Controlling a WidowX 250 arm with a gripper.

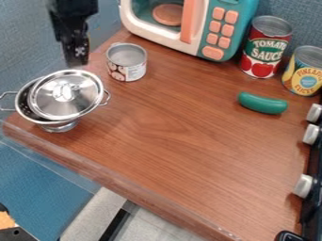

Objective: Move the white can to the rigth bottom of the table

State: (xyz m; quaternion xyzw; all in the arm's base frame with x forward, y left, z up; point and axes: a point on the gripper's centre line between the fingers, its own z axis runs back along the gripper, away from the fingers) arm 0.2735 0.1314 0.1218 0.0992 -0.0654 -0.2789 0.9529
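White can (126, 66) stands upright on table (182, 141), near front of toy microwave (189, 23), so its rim is reachable from above
Gripper (77, 57) hangs just beside can, above metal pot (24, 104), probably for coming to rim; I cannot tell if it is spread or pressed together
Lid (67, 95) sits tilted on pot
Green toy vegetable (263, 103) lies on far right, so diagonal carry to right bottom can probably avoid it

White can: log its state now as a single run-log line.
white can upright, upper left of table | pincer left of it in view, not holding it | move to bottom right not yet done
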